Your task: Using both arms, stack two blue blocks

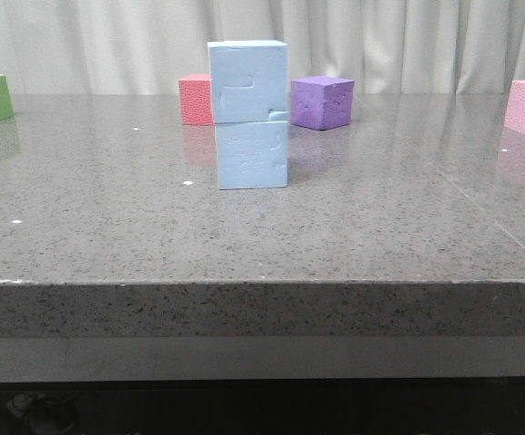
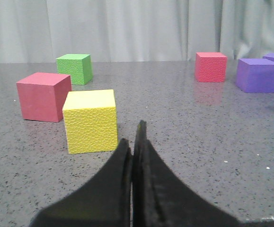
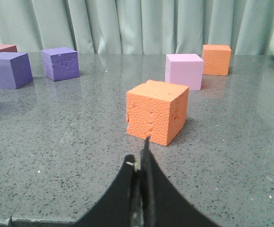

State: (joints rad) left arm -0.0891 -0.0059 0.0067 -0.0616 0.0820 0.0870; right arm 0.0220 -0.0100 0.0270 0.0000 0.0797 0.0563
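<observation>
**Stack Up, Both Arms Clear**

Sat square on the lower pale sky-blue foam cube (image 1: 252, 155), the upper pale sky-blue foam cube (image 1: 247, 82), mid-table. Hung well apart from it, black left gripper (image 2: 133, 142) and black right gripper (image 3: 140, 158), both pressed together, empty.

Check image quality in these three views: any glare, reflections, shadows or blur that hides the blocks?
Front view: sharp; the polished grey stone table mirrors cubes faintly, and the stacked pale blue foam blocks stay clear. Left wrist view: even light, closed black left gripper is soft-edged. Right wrist view: the orange foam cube is crisp; the right gripper is blurred.
</observation>
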